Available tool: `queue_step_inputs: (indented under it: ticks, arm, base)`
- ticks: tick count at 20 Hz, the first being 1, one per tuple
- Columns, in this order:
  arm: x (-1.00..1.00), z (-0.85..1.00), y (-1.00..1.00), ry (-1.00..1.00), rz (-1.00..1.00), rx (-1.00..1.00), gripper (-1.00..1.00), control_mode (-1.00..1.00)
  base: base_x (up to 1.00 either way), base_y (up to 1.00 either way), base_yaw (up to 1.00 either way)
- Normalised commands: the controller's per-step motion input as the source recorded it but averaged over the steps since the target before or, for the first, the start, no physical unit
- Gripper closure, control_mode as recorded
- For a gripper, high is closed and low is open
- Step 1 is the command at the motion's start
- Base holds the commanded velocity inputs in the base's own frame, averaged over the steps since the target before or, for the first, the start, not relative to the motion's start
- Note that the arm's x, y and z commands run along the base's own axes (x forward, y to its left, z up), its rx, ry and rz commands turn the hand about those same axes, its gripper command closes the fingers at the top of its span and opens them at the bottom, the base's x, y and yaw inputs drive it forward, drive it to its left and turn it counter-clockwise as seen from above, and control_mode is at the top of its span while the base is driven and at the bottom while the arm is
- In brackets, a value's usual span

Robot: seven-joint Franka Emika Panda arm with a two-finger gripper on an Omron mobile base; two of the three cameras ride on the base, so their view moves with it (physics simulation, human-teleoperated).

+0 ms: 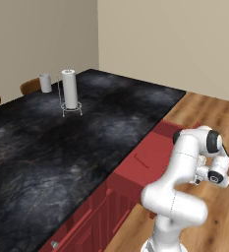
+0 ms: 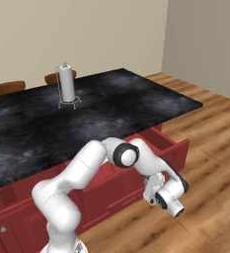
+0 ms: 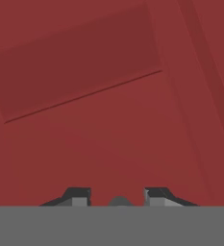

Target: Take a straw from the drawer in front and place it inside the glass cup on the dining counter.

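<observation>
Not far along, I'd say. The wide, shallow dark red drawer (image 1: 150,157) is pulled out from the base of the big dining counter with the glossy black, grey-veined stone top (image 1: 62,142), but the opening part isn't done yet. The thin dark red straw (image 1: 141,162) is lying on the drawer floor with nothing touching it.

The two-finger gripper (image 3: 117,196) is in front of the drawer facing its front panel, tips a modest way apart with the drawer's grey knob between them – so part-open.

The small pale translucent glass cup (image 1: 45,82) sits at the far end of the counter, just beside the tall white paper-towel roll on its wire stand (image 1: 70,91), well apart from the drawer.

Still to do, by my read: finish opening the drawer, grab the straw, carry it over, drop it in the cup.
</observation>
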Motion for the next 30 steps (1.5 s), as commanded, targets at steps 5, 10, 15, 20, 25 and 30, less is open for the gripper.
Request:
queue_step_inputs:
  ticks: [5, 10, 15, 20, 25, 30]
  arm:
    - [-1.00, 0.00, -0.70, -0.01, 0.00, 0.00, 1.00, -1.00]
    - [-1.00, 0.00, -0.63, 0.00, 0.00, 0.00, 1.00, -1.00]
    - [-0.34, -0.02, -0.15, 0.04, -0.01, 0.00, -1.00, -1.00]
    - [-0.27, 0.09, -0.16, 0.00, 0.04, 0.01, -1.00, -1.00]
    - [-0.95, 0.25, -0.27, -0.02, 0.08, 0.00, -1.00, -1.00]
    - [-0.85, 0.75, -0.01, 0.00, 0.11, -0.09, -1.00, -1.00]
  base:
    - [0.00, 0.00, 0.00]
    - [0.00, 0.00, 0.00]
    - [0.00, 0.00, 0.00]
    - [0.00, 0.00, 0.00]
    - [0.00, 0.00, 0.00]
    - [0.00, 0.00, 0.00]
